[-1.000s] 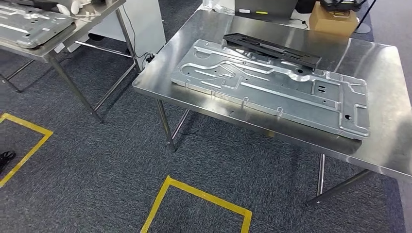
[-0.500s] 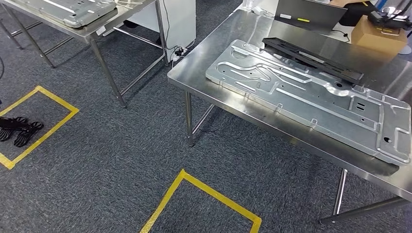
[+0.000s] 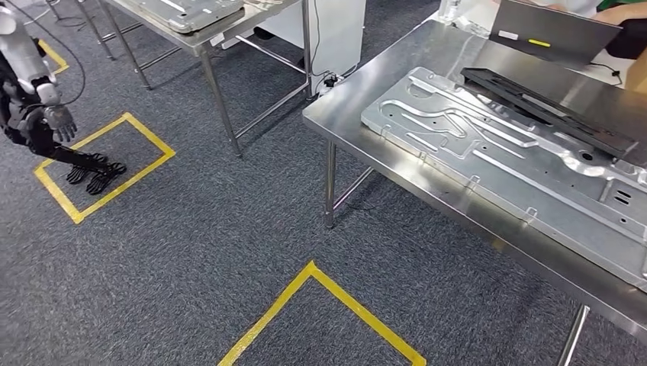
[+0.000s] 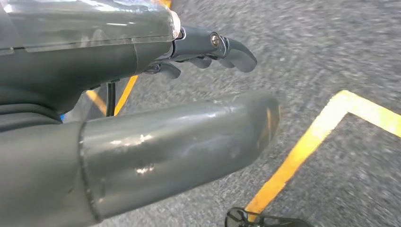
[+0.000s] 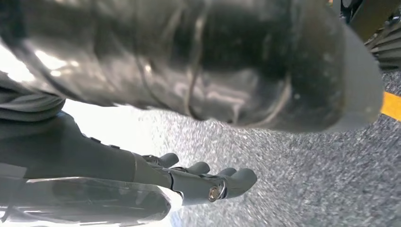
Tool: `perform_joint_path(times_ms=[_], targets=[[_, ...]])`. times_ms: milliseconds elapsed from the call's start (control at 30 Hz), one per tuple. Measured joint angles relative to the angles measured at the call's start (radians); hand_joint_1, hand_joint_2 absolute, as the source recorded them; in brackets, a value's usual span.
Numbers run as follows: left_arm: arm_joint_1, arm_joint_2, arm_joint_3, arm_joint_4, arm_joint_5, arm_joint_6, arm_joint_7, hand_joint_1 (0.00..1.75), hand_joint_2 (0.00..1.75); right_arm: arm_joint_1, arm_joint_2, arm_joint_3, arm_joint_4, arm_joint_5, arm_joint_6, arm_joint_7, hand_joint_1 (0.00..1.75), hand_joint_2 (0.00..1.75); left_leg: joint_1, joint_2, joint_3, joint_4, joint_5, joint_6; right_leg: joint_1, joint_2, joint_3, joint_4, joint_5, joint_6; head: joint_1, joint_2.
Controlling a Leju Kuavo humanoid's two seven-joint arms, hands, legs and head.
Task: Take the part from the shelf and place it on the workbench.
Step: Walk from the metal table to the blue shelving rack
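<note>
Tables are sliding right as the robot is turning; both hands, left hand [image 4: 208, 47] and right hand [image 5: 203, 182], are hanging with fingers loosely apart, nothing between them, no part picked yet.

Two steel tables stood on the carpet: one workbench [image 3: 358, 91] at the right and a second table [image 3: 202, 42] at the top edge. Each carried one embossed metal panel [image 3: 488, 152], [image 3: 187, 11]. One black part [image 3: 545, 110] lay along the workbench panel's far edge. Three yellow floor outlines [image 3: 324, 278] showed.

right hand [image 5: 189, 142] empty, fingers [image 5: 236, 182] apart, carpet [image 5: 307, 179]
</note>
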Motion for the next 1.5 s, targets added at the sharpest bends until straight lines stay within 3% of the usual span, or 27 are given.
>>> perform_joint_path(times_ms=[67,133,200,267,333,400,467,533,567,600,700,733,800,867,933,1000,1033,1067,1133,1200,1233,1300,1333,1400,1433,1500], targets=[[0.003,0.0,0.0,0.0,0.0,0.0,0.0,0.0,0.0,-0.002,0.0,0.0,0.0,0.0,0.0,0.0,0.0,0.0,0.001,0.019,0.069,-0.113,0.058,0.001,0.0,-0.022,0.002,0.003,-0.003,0.004,0.0,0.0],[0.0,0.001,0.0,0.0,0.0,0.001,0.0,0.0,0.0,-0.004,0.0,0.0,0.0,0.0,0.0,0.0,0.0,0.0,-0.006,0.052,0.136,-0.235,0.092,0.008,0.005,-0.042,0.003,0.009,-0.009,0.014,0.001,0.0],[0.0,0.001,0.0,0.0,0.0,0.002,0.0,0.0,0.0,-0.006,0.0,-0.001,0.0,0.0,0.0,0.0,0.0,0.0,-0.012,0.059,0.15,-0.27,0.093,0.018,0.01,-0.058,0.005,0.012,-0.011,0.024,0.002,0.0],[0.004,0.0,0.0,0.0,0.0,0.003,0.0,0.0,0.0,-0.011,0.0,-0.001,0.0,0.0,0.0,0.0,0.0,0.0,-0.011,0.04,0.147,-0.274,0.099,0.03,0.008,-0.063,0.009,0.014,-0.015,0.034,0.002,0.0],[0.005,0.0,0.0,0.0,-0.001,0.003,0.001,0.0,0.0,-0.012,0.0,-0.001,0.0,0.0,0.0,0.0,0.0,0.0,-0.008,0.024,0.147,-0.281,0.107,0.043,0.003,-0.022,-0.005,0.052,-0.049,0.044,0.002,0.0],[0.002,0.0,0.0,0.0,-0.001,0.004,0.001,0.0,0.0,-0.009,0.0,-0.001,0.0,0.001,0.002,0.0,0.0,0.0,-0.009,0.007,0.142,-0.282,0.113,0.053,0.001,0.028,-0.058,0.167,-0.119,0.048,0.002,0.0],[0.001,0.0,0.0,0.0,-0.003,0.004,0.002,0.0,0.0,-0.007,0.0,-0.001,0.001,0.002,0.005,0.0,0.0,0.0,-0.011,-0.01,0.137,-0.281,0.115,0.057,0.001,0.041,-0.113,0.284,-0.167,0.048,0.002,0.0],[0.001,0.0,0.0,0.0,-0.004,0.005,0.003,0.0,0.0,-0.007,0.0,-0.001,0.001,0.003,0.007,0.0,0.0,0.0,-0.012,-0.017,0.135,-0.281,0.116,0.057,0.001,0.042,-0.132,0.322,-0.176,0.047,0.002,0.0],[0.001,0.0,0.0,0.0,-0.004,0.005,0.003,0.0,0.0,-0.007,0.0,-0.001,0.001,0.003,0.007,0.0,0.0,0.0,-0.012,-0.018,0.135,-0.281,0.116,0.057,0.001,0.042,-0.133,0.323,-0.175,0.047,0.002,0.0],[0.002,0.0,0.0,0.0,-0.006,0.005,0.004,0.0,0.0,-0.006,0.0,-0.001,0.001,0.003,0.009,0.002,0.0,0.0,-0.013,-0.025,0.136,-0.28,0.116,0.057,0.001,0.043,-0.125,0.306,-0.157,0.046,0.002,0.0],[0.002,-0.003,0.0,0.0,-0.016,0.005,0.008,0.0,0.0,-0.003,-0.003,-0.004,0.002,0.006,0.021,0.015,0.0,0.0,-0.014,-0.08,0.132,-0.273,0.118,0.049,0.003,0.105,-0.028,0.082,-0.034,0.025,0.002,0.0],[0.001,-0.004,0.0,0.0,-0.018,0.005,0.009,0.0,0.0,-0.004,-0.004,-0.004,0.002,0.008,0.024,0.02,0.0,0.0,-0.012,-0.096,0.128,-0.273,0.12,0.042,0.004,0.121,-0.004,0.023,-0.011,0.02,0.002,0.0],[0.004,-0.005,0.0,0.0,-0.021,0.005,0.01,0.0,0.0,-0.007,-0.004,-0.005,0.002,0.011,0.026,0.025,0.0,0.0,-0.01,-0.114,0.122,-0.275,0.126,0.028,0.003,0.104,-0.001,0.012,-0.006,0.014,0.002,0.0],[0.006,-0.005,0.0,0.0,-0.022,0.006,0.011,0.0,0.0,-0.008,-0.005,-0.006,0.003,0.017,0.029,0.029,0.0,0.0,-0.012,-0.084,0.106,-0.247,0.105,0.018,-0.002,0.079,0.007,-0.007,0.004,0.003,0.0,0.0],[0.003,-0.006,0.0,0.0,-0.022,0.006,0.014,0.0,0.0,-0.005,-0.005,-0.007,0.003,0.026,0.032,0.03,0.0,0.0,-0.011,-0.028,0.057,-0.141,0.043,0.009,-0.001,0.049,0.011,-0.016,0.008,-0.005,-0.002,0.0],[0.001,-0.006,0.0,0.0,-0.022,0.006,0.017,0.0,0.0,-0.003,-0.005,-0.008,0.004,0.033,0.034,0.03,0.0,0.0,-0.006,-0.006,0.002,-0.02,-0.009,-0.002,0.001,0.02,0.009,-0.014,0.006,-0.007,-0.003,0.0],[0.003,-0.006,0.0,0.0,-0.022,0.006,0.018,0.0,0.0,-0.003,-0.005,-0.009,0.004,0.036,0.034,0.03,0.0,0.0,-0.004,-0.003,-0.006,0.001,-0.009,-0.006,0.002,0.006,0.009,-0.013,0.004,-0.006,-0.003,0.0],[0.004,-0.006,0.0,0.0,-0.022,0.006,0.019,0.0,0.0,-0.004,-0.005,-0.01,0.004,0.038,0.035,0.03,0.0,0.0,-0.002,0.001,0.008,-0.019,0.01,-0.009,0.001,-0.006,0.009,-0.01,0.002,-0.004,-0.003,0.0],[0.005,-0.006,0.0,0.0,-0.022,0.006,0.02,0.0,0.0,-0.005,-0.005,-0.01,0.004,0.041,0.036,0.03,0.0,0.0,0.001,0.03,0.081,-0.15,0.071,-0.011,0.001,-0.029,0.013,-0.004,-0.006,0.004,-0.003,0.0],[0.002,-0.005,0.0,0.0,-0.022,0.007,0.02,0.0,0.0,-0.006,-0.006,-0.011,0.004,0.042,0.035,0.03,0.0,0.0,-0.004,0.057,0.136,-0.255,0.101,-0.002,0.005,-0.048,0.014,0.005,-0.015,0.015,-0.002,0.0],[0.002,-0.005,0.0,0.0,-0.022,0.007,0.02,0.0,0.0,-0.007,-0.006,-0.011,0.005,0.043,0.035,0.03,0.0,0.0,-0.007,0.061,0.143,-0.271,0.101,0.005,0.007,-0.055,0.015,0.007,-0.017,0.021,-0.002,0.0],[0.006,-0.005,0.0,0.0,-0.023,0.007,0.021,0.0,0.0,-0.012,-0.006,-0.011,0.005,0.045,0.034,0.03,0.0,0.0,-0.011,0.042,0.139,-0.273,0.104,0.019,0.009,-0.069,0.018,0.007,-0.019,0.031,-0.001,0.0],[0.008,-0.005,0.0,0.0,-0.023,0.007,0.021,0.0,0.0,-0.014,-0.006,-0.011,0.005,0.047,0.034,0.03,0.0,0.0,-0.01,0.033,0.139,-0.276,0.107,0.026,0.006,-0.063,0.019,0.012,-0.025,0.035,-0.001,0.0],[0.007,-0.005,0.0,0.0,-0.025,0.008,0.021,0.0,0.0,-0.013,-0.006,-0.012,0.005,0.051,0.033,0.03,0.0,0.0,-0.007,0.016,0.141,-0.283,0.113,0.04,0.002,-0.02,-0.003,0.067,-0.068,0.042,-0.001,0.0],[0.006,-0.005,0.0,0.0,-0.025,0.007,0.021,0.0,0.0,-0.012,-0.006,-0.012,0.005,0.054,0.032,0.03,0.0,0.0,-0.007,0.007,0.139,-0.284,0.115,0.044,0.0,0.009,-0.029,0.126,-0.103,0.044,-0.001,0.0],[0.004,-0.005,0.0,0.0,-0.026,0.007,0.021,0.0,0.0,-0.009,-0.006,-0.013,0.005,0.057,0.031,0.031,0.0,0.0,-0.01,-0.014,0.136,-0.283,0.117,0.05,0.001,0.037,-0.093,0.256,-0.159,0.044,-0.001,0.0]])
